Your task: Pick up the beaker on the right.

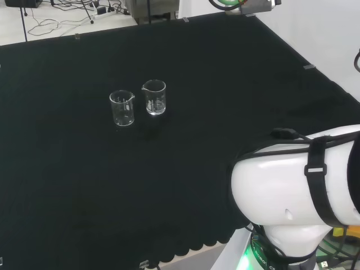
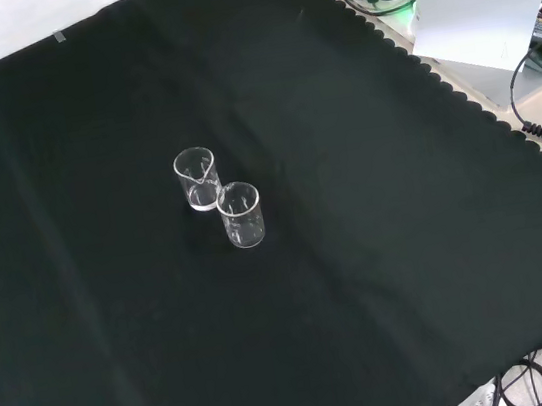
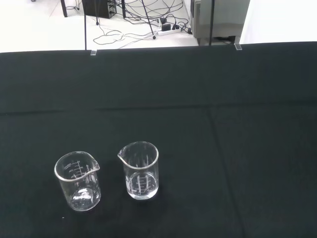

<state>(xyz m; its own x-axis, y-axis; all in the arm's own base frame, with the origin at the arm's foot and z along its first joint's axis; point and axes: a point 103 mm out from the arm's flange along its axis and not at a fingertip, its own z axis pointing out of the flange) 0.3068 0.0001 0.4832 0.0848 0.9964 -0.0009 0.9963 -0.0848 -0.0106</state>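
Note:
Two small clear glass beakers stand upright and close together on the black cloth, one holding a little clear liquid, the other apparently empty. In the head view one beaker (image 1: 154, 97) is to the right and slightly farther off, the other beaker (image 1: 122, 108) to its left. In the front view the first beaker (image 2: 198, 179) stands higher and the second beaker (image 2: 240, 214) lower, almost touching. The wrist view looks at them from a distance, with the right beaker (image 3: 139, 170) and the left beaker (image 3: 78, 181) side by side. Nothing touches either one.
The arm's white link (image 1: 292, 191) is at the lower right of the head view. The cloth's scalloped edge (image 2: 435, 79) runs along the right of the front view, with a white board (image 2: 473, 23) and cables beyond it. Cables lie on the floor (image 3: 143, 29) behind the bench.

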